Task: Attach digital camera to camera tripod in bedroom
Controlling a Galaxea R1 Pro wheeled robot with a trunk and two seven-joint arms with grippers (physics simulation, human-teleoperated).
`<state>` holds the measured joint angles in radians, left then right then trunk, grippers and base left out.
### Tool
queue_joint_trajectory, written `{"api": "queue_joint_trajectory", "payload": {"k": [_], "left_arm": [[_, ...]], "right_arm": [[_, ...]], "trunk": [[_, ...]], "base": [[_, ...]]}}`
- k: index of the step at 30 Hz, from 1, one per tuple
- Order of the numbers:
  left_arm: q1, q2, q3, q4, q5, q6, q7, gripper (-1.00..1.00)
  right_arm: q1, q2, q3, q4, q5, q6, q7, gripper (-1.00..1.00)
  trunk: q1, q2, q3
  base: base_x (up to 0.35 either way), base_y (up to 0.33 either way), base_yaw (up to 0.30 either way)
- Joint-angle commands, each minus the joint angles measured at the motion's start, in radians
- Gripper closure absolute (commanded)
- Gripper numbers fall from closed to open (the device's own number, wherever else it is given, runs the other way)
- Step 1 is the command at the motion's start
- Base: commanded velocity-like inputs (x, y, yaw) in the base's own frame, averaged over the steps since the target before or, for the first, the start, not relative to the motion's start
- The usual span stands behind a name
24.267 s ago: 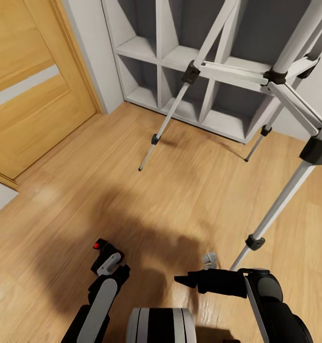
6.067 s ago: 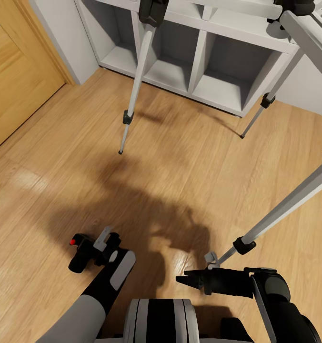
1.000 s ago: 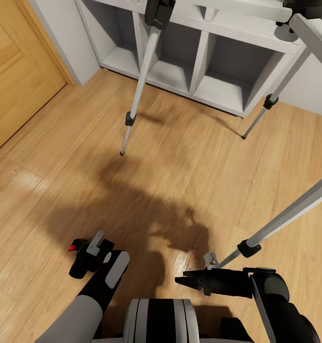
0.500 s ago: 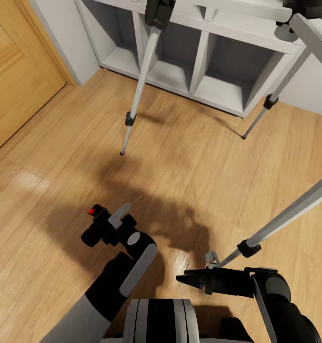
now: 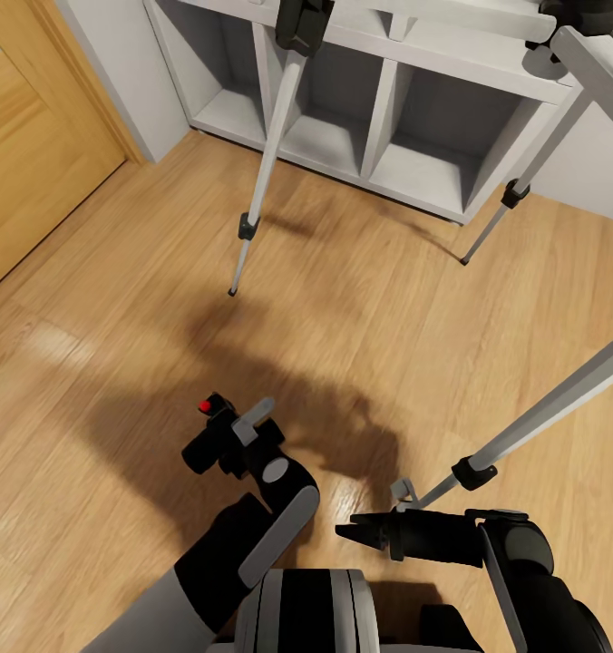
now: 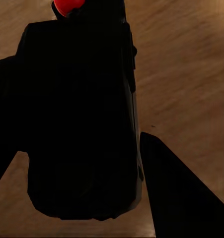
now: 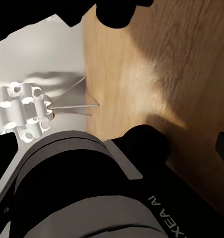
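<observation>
1. the digital camera [image 5: 218, 433] sat clamped in your left gripper [image 5: 238, 442], low over the wood floor [image 5: 116, 363] in front of the robot's trunk, its red button [image 5: 204, 405] up. the left wrist view confirmed it: the black body [image 6: 79, 114] sat between the two fingers.
2. your right gripper [image 5: 365, 531] pointed across the trunk, just beside the near tripod leg [image 5: 524, 422]. i could not tell whether its jaws were apart or together.
3. the camera tripod [image 5: 268, 154] stood ahead with its legs spread before the white cube shelf [image 5: 415, 109]. the head was above the frame, out of sight.
4. the step in hand, as i judged it, was the carry — camera held, mount not yet reached.
5. the next move called for raising the trunk and left arm well up, tilting your view to find the tripod head, then bringing the camera's base down square onto it — without knocking a leg.
</observation>
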<state>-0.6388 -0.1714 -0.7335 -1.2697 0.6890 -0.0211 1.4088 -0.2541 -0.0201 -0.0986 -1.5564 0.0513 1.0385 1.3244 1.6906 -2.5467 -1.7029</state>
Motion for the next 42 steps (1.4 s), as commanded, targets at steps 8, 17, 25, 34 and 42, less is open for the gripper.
{"api": "queue_joint_trajectory", "payload": {"k": [8,17,25,34,42], "left_arm": [[-0.001,0.005,-0.031,0.032,0.044,0.000,0.001,1.00],[-0.001,0.028,-0.123,0.059,0.046,0.001,-0.007,1.00],[-0.001,0.133,-0.138,-0.032,0.090,0.000,-0.008,1.00],[-0.001,0.353,-0.140,-0.208,0.275,-0.030,-0.049,1.00],[-0.001,0.468,-0.141,-0.234,0.404,-0.099,-0.244,1.00]], "right_arm": [[-0.001,0.000,-0.001,0.000,0.008,0.009,0.005,-1.00],[0.000,0.001,0.002,0.001,0.016,0.009,0.001,-1.00],[0.000,0.001,-0.001,0.000,0.003,0.009,0.009,-1.00],[0.000,0.002,0.001,0.000,0.002,0.009,0.009,-1.00],[0.001,0.004,0.008,0.007,0.013,0.009,0.003,-1.00]], "trunk": [[-0.001,0.000,0.007],[-0.005,0.002,0.042],[-0.009,0.004,0.073],[-0.013,0.006,0.108],[-0.016,0.008,0.139]], "base": [[0.000,0.000,0.000],[0.000,0.000,0.000],[0.000,0.000,0.000],[0.000,0.000,0.000],[0.000,0.000,0.000]]}}
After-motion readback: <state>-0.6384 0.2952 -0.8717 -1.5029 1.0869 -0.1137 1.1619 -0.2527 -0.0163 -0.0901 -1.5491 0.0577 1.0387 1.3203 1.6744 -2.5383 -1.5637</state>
